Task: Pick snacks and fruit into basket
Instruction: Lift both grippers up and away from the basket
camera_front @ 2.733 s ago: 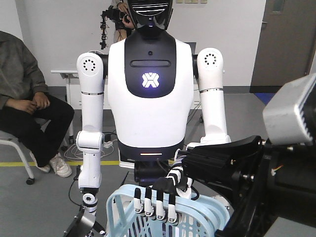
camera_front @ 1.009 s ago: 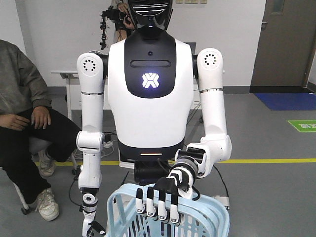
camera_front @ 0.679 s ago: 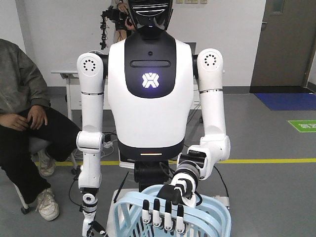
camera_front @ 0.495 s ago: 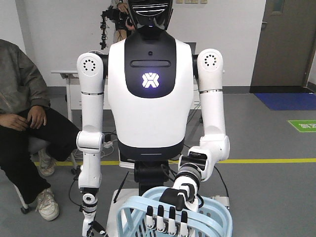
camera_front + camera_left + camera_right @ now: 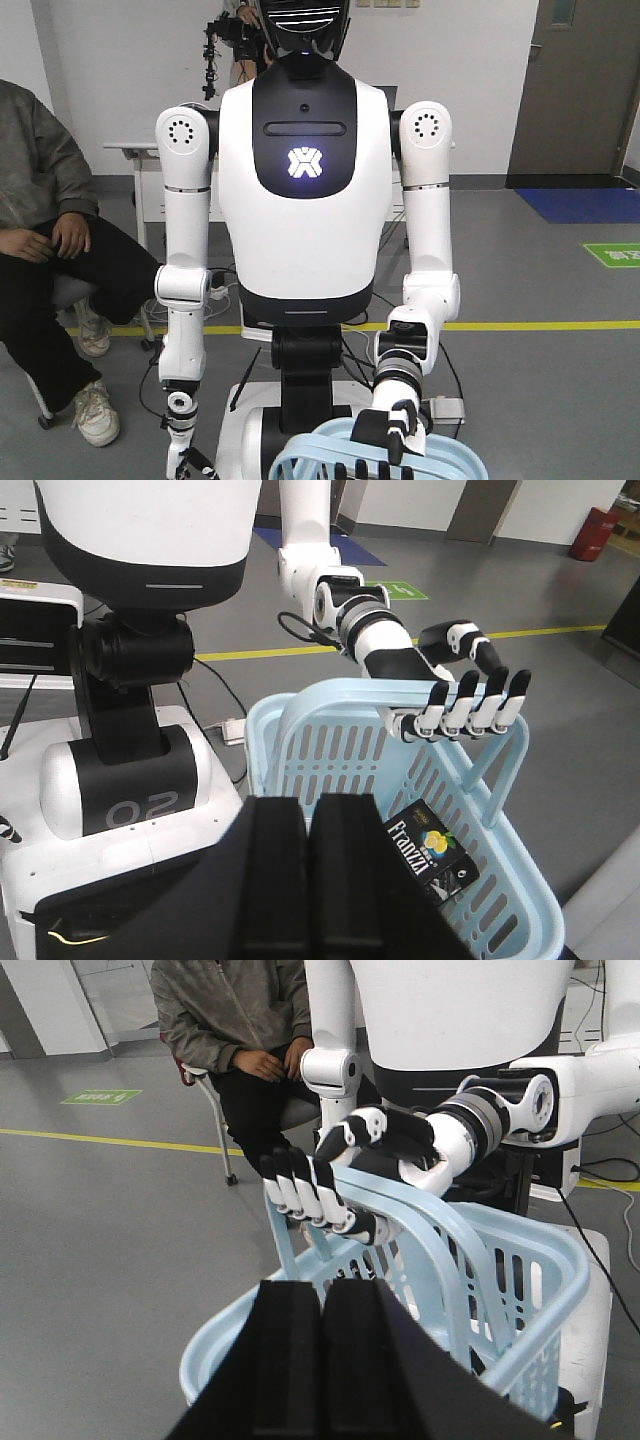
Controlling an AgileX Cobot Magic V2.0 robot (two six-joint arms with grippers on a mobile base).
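Front: light blue basket at the frame's bottom edge, gripped by the humanoid hand.

Left wrist: snack box lies inside the basket. Probably light and stiff, best pinched across its narrow sides. Left gripper jaws closed, empty.

Right wrist: right gripper jaws closed, empty. Raised handles cross the mouth, with open room either side.

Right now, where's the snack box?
Left wrist view: the snack box lies on the floor of the blue basket, just right of the left gripper in the picture and below the humanoid's hand.
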